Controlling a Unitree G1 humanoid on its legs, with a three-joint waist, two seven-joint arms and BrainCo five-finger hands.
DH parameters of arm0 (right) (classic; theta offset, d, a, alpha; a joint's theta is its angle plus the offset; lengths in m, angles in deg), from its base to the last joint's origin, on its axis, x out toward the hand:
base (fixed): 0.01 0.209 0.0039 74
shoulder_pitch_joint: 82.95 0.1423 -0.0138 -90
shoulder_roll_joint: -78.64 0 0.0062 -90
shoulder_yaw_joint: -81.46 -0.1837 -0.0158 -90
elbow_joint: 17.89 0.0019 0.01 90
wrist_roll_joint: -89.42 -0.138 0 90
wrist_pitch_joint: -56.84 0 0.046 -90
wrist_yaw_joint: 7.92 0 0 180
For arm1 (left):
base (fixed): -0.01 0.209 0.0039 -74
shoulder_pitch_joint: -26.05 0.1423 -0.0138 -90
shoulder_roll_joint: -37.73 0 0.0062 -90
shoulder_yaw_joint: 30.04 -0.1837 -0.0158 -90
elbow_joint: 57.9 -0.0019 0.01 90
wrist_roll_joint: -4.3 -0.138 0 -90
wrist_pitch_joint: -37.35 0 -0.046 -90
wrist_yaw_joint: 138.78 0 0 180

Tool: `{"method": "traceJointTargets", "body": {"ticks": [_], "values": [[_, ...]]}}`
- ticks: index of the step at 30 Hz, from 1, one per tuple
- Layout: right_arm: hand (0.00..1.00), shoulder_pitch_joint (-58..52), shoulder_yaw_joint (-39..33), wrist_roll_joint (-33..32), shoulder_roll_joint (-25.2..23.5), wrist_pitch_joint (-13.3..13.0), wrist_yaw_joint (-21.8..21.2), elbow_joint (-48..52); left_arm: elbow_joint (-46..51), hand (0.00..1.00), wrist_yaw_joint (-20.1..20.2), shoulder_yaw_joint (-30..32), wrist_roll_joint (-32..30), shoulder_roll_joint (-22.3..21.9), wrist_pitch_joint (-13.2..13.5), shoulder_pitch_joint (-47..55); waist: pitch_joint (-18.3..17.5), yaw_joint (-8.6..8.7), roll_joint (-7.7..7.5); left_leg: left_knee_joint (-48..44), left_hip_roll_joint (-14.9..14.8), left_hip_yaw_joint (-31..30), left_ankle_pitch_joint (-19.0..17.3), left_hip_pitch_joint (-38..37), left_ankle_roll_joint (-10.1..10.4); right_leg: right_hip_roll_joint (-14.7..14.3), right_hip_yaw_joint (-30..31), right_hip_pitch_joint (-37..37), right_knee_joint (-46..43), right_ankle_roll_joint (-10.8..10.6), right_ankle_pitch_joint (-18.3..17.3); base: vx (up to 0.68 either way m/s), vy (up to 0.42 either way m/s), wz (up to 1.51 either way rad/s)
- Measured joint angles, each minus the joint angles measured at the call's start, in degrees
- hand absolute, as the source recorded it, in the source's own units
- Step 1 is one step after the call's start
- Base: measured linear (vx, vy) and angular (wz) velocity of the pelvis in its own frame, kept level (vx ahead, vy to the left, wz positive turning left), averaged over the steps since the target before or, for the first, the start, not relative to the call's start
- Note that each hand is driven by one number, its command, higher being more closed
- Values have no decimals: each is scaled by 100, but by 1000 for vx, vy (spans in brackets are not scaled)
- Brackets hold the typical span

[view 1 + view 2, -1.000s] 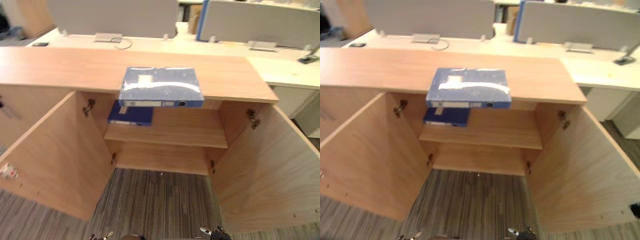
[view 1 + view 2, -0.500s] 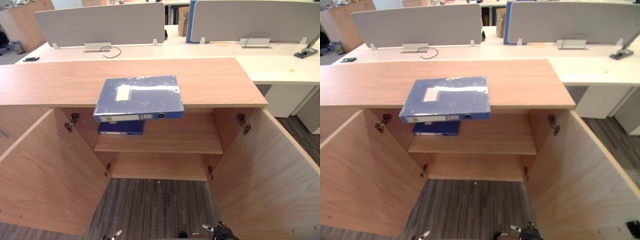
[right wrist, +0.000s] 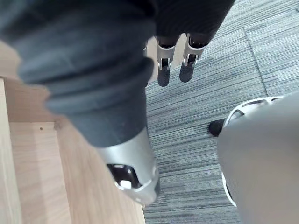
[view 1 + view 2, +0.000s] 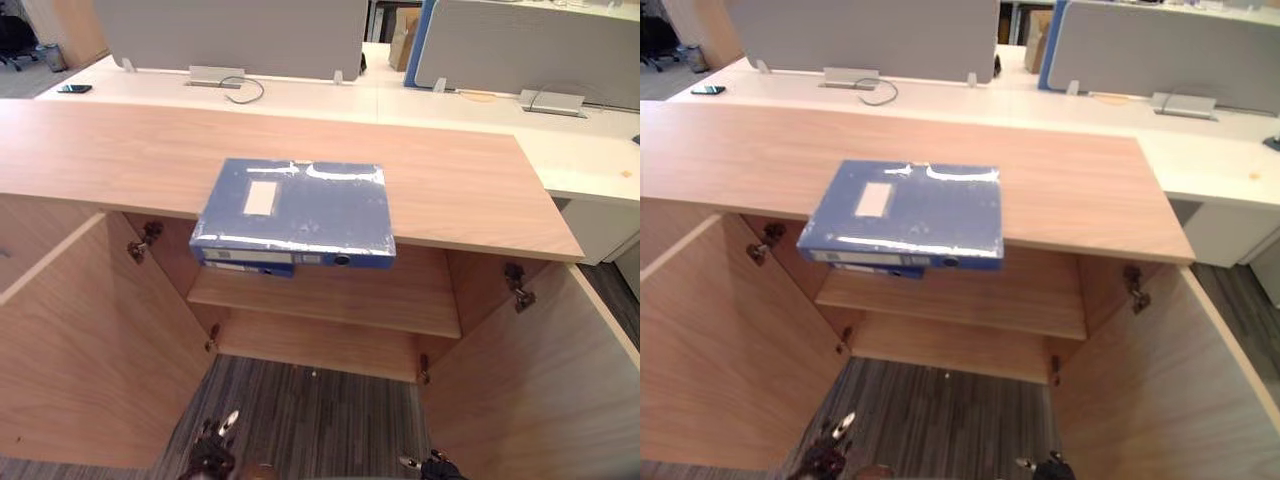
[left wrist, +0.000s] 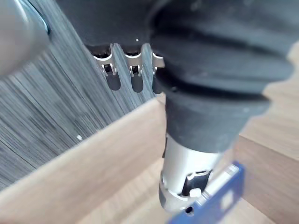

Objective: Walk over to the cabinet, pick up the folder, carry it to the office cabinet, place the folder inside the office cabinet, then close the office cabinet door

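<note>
The left door (image 4: 80, 340) stands open and could be struck by the left robot hand (image 4: 212, 455), which hangs low with fingers relaxed and nothing held. The folder (image 4: 295, 212) lies on the worktop (image 4: 110, 150), with its front edge overhanging above the shelf (image 4: 400, 300). If it is pushed and not gripped, it could be tipped to the floor. The right robot hand (image 4: 436, 466) is likewise loose and empty. Since half a second ago the whole view has been shifted by the camera; the folder itself is not seen to be moved.
</note>
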State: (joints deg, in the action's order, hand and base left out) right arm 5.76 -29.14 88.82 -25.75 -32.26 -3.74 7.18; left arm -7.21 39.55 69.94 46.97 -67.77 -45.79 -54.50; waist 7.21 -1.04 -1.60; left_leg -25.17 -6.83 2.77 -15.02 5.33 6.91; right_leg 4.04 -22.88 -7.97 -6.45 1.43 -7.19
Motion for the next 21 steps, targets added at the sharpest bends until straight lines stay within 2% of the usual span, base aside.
{"method": "traceJointTargets", "body": {"ticks": [1,2,3,6,7,11,13,16,18,21], "values": [[0,-15,57,83,95,2,20,25,591,0,-126,-117,3,-72,52,62,20,11,117,622,37,-165,754,130,-221,-44,63,5,-20,-195,-54,37,209,-13],[0,-26,66,98,80,6,29,20,678,0,-150,-124,-4,-55,60,82,2,3,80,618,74,-155,749,104,-251,-10,116,5,-5,-260,-87,81,213,0],[0,-111,198,196,50,23,47,135,1302,0,-312,-208,-80,6,65,161,-80,20,-58,1004,304,-145,930,-13,-349,205,128,82,16,-321,-41,106,176,15],[0,-303,337,204,25,48,58,405,2577,0,-505,-232,-466,1,111,353,-115,11,-105,1620,587,-66,1226,-268,-522,481,147,95,50,-404,12,93,162,9],[0,-328,517,197,15,49,64,508,3081,0,-622,-202,-750,6,175,462,-121,-20,-103,1799,653,-11,1291,-367,-576,540,203,92,132,-504,74,35,141,-16],[0,-427,895,174,-215,36,126,826,4108,0,-1122,-208,-1814,-53,265,505,-171,-39,-111,2116,757,48,1438,-482,-638,619,262,82,229,-592,136,22,63,-8],[0,-521,949,169,-256,11,178,916,4592,0,-1536,-214,-2479,-264,268,510,-204,-57,-135,2115,757,50,1435,-487,-636,619,265,77,225,-586,147,0,0,0],[0,-555,953,164,-282,-16,299,915,5170,0,-2260,-306,-3678,-333,242,532,-244,-92,-129,2128,736,81,1432,-537,-633,610,308,52,237,-584,149,-16,-4,-7],[0,-650,986,164,-293,-50,431,913,5529,0,-2881,-298,-4691,-336,128,534,-397,-134,-133,2166,702,118,1437,-563,-624,592,364,55,267,-584,150,-22,-18,-11],[0,-690,1115,171,-278,-63,539,914,6062,0,-3459,-254,-5523,-335,-17,549,-520,-157,-136,2350,683,134,1500,-673,-604,570,394,17,271,-589,156,-21,-23,-6]]}}
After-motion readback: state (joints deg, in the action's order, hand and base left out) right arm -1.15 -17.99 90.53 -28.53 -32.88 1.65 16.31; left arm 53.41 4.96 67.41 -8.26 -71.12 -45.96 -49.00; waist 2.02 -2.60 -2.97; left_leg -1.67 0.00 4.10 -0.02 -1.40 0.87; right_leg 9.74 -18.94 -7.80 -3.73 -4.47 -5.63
